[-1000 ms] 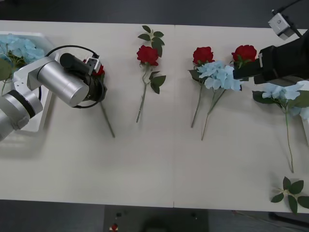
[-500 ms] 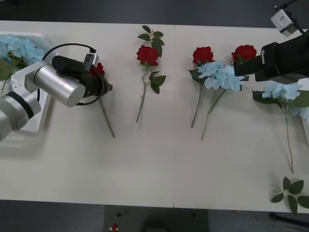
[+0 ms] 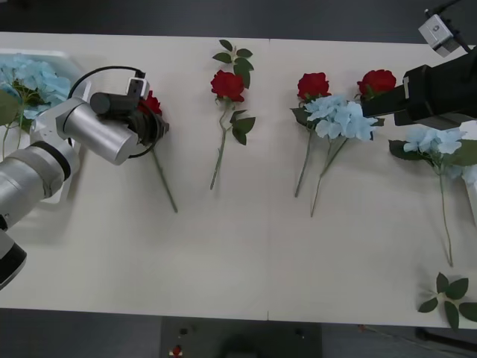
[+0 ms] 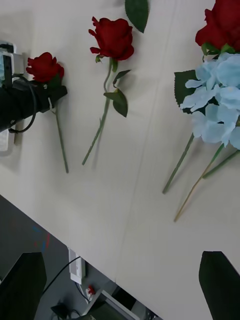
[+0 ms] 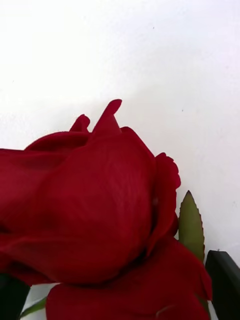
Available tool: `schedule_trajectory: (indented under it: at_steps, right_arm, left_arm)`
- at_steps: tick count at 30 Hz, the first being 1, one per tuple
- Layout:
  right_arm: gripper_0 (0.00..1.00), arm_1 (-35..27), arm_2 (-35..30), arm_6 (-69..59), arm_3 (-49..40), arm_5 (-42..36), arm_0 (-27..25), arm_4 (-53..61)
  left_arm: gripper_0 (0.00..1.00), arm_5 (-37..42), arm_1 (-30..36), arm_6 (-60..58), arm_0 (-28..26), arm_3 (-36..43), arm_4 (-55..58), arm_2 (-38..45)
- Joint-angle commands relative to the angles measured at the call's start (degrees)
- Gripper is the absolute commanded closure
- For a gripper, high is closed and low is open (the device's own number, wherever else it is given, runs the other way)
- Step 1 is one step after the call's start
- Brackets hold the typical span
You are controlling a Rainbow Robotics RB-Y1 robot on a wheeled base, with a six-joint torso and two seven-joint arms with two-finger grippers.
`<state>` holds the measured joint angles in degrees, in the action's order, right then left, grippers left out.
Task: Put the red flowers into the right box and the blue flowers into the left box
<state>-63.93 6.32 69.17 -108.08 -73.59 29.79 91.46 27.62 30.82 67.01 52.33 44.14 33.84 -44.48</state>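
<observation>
The left gripper (image 3: 158,128) is still open just under the leftmost deep-red artificial rose's head (image 3: 150,104), so close it, then lift gently, stem clear of the pale table (image 3: 223,246).

Left hand (image 3: 156,127) (slightly) nearer rose (image 3: 151,104)

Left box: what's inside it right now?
Blue flowers lie in the left box. The left arm covers the box's near part, so whatever lies there is hidden.

Four red flowers (image 3: 228,85) flat on table; blue flowers (image 3: 341,117) among them.
</observation>
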Motion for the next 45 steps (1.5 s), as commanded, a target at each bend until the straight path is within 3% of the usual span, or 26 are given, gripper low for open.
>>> schedule_trajectory:
  at_steps: [1,14,19,33,42,45]
  right_arm:
    - [0.11,-0.05,-0.25,-0.44,0.15,0.11,1.76,-0.06]
    - [0.10,0.03,-0.08,-0.61,0.50,0.11,1.85,-0.32]
    - [0.10,-0.05,-0.16,-0.61,0.50,0.11,2.11,-0.23]
    - [0.11,-1.99,-0.69,-0.97,4.37,0.11,9.41,11.10]
    - [0.11,-3.22,-1.57,-0.35,7.71,0.20,11.87,24.29]
    - [0.11,-3.04,-0.87,-0.35,8.68,0.11,11.78,28.24]
  left_arm:
    - [1.00,0.41,-0.06,-0.13,-0.91,-0.63,-0.97,-0.79]
    - [1.00,0.85,-0.32,0.49,-0.91,-0.02,-0.79,-0.79]
    - [1.00,11.14,2.14,1.90,0.14,7.10,1.93,0.97]
    - [1.00,44.27,8.29,15.78,0.14,29.95,12.57,24.79]
    - [1.00,55.70,6.18,27.56,-0.47,34.61,27.86,41.84]
    - [1.00,60.00,3.81,31.87,-2.41,34.96,37.70,50.45]
